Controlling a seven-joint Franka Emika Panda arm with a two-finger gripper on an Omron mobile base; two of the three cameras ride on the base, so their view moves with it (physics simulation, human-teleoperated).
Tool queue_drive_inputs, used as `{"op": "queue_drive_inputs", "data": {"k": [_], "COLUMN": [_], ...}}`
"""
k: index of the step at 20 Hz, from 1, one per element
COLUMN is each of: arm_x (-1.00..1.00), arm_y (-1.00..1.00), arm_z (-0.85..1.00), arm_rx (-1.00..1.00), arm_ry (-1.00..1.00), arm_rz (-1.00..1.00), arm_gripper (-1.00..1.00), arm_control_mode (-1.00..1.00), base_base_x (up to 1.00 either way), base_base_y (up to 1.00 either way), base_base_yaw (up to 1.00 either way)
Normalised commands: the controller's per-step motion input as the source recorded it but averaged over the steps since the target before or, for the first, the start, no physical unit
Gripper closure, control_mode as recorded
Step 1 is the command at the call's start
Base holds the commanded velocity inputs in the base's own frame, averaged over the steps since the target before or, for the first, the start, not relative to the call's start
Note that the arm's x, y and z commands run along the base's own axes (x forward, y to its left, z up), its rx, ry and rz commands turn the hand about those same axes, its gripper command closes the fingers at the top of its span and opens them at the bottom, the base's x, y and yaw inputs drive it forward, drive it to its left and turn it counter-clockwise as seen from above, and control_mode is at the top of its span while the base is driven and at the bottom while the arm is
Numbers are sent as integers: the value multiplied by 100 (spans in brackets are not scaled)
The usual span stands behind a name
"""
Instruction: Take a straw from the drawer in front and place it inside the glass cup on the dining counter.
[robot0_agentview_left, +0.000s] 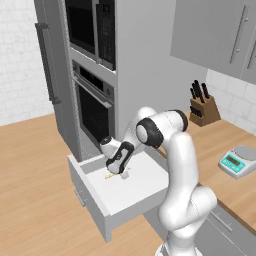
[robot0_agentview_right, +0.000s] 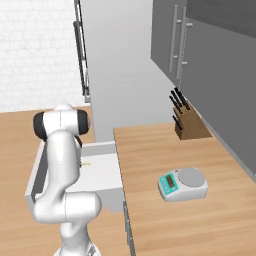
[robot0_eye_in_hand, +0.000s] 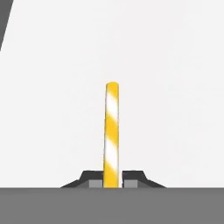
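1. The gripper (robot0_eye_in_hand: 111, 180) is down in the open drawer (robot0_agentview_left: 125, 192), its two fingers clenched on the straw (robot0_eye_in_hand: 111, 131), which runs straight out between them over the white drawer floor.
2. From the left base view the gripper (robot0_agentview_left: 120, 172) sits low over the drawer floor, with a bit of the yellow straw (robot0_agentview_left: 111, 175) just beside it.
3. The drawer is pulled out below a tall grey oven stack (robot0_agentview_left: 92, 75).
4. To the right runs a wood counter (robot0_agentview_right: 190, 220) carrying a knife block (robot0_agentview_right: 187, 122) near the wall and a small kitchen scale (robot0_agentview_right: 182, 184) nearer the front.
5. Grey wall cabinets (robot0_agentview_right: 200, 45) hang above; the floor (robot0_agentview_left: 35, 200) is wood and the far wall (robot0_agentview_right: 37, 50) white brick.
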Motion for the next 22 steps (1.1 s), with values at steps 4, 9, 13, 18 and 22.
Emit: {"op": "queue_drive_inputs", "data": {"k": [4,9,13,18,22], "arm_x": [-36,-64,-63,-47,-32], "arm_y": [0,0,0,0,0], "arm_z": [94,99,100,100,95], "arm_rx": [0,0,0,0,0], "arm_ry": [0,0,-1,0,0], "arm_rz": [0,0,0,5,18], "arm_gripper": [100,100,100,100,100], "arm_control_mode": [-100,-100,-100,-100,-100], "base_base_x": [0,0,0,0,0], "base_base_y": [0,0,0,0,0], "base_base_yaw": [0,0,0,0,0]}}
